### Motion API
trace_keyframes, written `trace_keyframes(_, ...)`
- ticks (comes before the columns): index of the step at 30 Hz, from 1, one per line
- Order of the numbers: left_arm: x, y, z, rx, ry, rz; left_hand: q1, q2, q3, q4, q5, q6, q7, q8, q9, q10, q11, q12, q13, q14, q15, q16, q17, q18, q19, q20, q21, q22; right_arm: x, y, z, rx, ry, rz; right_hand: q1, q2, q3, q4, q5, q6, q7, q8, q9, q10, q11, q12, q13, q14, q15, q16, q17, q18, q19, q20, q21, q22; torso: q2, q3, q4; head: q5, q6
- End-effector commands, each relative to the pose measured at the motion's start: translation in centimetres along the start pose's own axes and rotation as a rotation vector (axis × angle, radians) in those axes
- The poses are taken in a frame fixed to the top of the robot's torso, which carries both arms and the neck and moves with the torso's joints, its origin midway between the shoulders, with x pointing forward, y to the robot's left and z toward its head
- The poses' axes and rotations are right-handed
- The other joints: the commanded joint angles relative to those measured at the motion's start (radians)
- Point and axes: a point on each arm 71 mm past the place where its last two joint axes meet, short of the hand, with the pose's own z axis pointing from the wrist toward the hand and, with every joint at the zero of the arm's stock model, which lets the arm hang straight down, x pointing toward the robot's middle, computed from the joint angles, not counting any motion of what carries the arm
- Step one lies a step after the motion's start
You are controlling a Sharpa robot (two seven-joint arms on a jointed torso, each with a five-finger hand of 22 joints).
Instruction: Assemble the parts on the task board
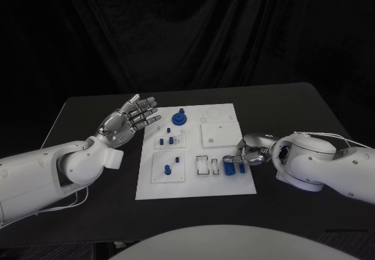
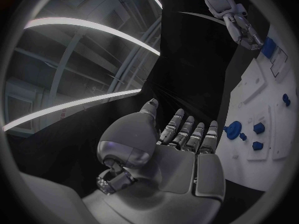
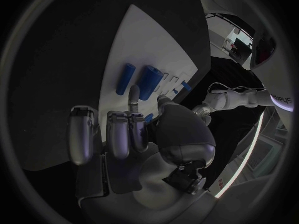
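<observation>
The task board is laid in the middle of the black table, and blue parts are spread over it: a round knobbed part near its far edge, small pegs in a plate left of centre, and two cylinders lying side by side near its right edge. The right hand is held over that right edge with fingers curled just beside the cylinders; whether anything is pinched cannot be told. The left hand is raised off the board's left edge, fingers spread, nothing held
</observation>
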Motion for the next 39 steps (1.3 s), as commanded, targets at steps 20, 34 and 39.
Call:
trace_keyframes(20, 0.1, 1.0, -0.7, -0.031, 0.013, -0.03, 0.006, -0.001, 0.009, 0.0, 0.005, -0.002, 0.087, 0.004, 0.0, 0.002, 0.0, 0.007, 0.001, 0.001, 0.002, 0.003, 0.001, -0.02, 0.007, -0.003, 0.005, -0.001, 0.1, 0.5, 0.5, 0.002, -0.009, -0.025, -0.005, 0.003, -0.006, -0.004, -0.019, 0.009, -0.008, 0.0, 0.006, 0.102, -0.01, 0.003, 0.263, 0.105, -0.006, 0.002, 0.263, -0.011, 0.057, -0.006, 0.01, 0.227, 0.0, 0.0008, 0.0001, 0.008, 0.0)
trace_keyframes(34, 0.2, 1.2, -1.0, -0.043, 0.015, -0.036, 0.007, -0.001, 0.01, 0.0, 0.005, -0.002, 0.087, 0.004, 0.0, 0.002, 0.0, 0.008, 0.001, 0.001, 0.002, 0.005, 0.001, -0.02, 0.006, -0.003, 0.004, -0.002, 0.3, 0.4, 0.8, 0.051, 0.013, -0.062, 0.005, -0.008, -0.007, -0.008, -0.009, 0.009, -0.009, -0.008, 0.008, 0.102, -0.011, 0.003, 0.263, 0.105, -0.008, 0.002, 0.263, -0.012, 0.059, -0.008, 0.014, 0.228, 0.001, -0.0005, 0.0009, 0.015, 0.0)
trace_keyframes(39, 0.1, 1.2, -0.9, -0.046, 0.015, -0.036, 0.007, -0.002, 0.01, 0.0, 0.005, -0.002, 0.088, 0.004, 0.0, 0.003, 0.001, 0.009, 0.001, 0.002, 0.002, 0.006, 0.001, -0.02, 0.006, -0.003, 0.004, -0.002, 0.4, 0.6, 1.0, 0.047, 0.014, -0.067, 0.003, -0.011, -0.009, -0.006, -0.002, 0.01, -0.009, -0.01, 0.008, 0.102, -0.011, 0.003, 0.263, 0.105, -0.008, 0.002, 0.263, -0.012, 0.059, -0.008, 0.014, 0.228, 0.001, 0.0006, 0.0004, 0.015, 0.0)
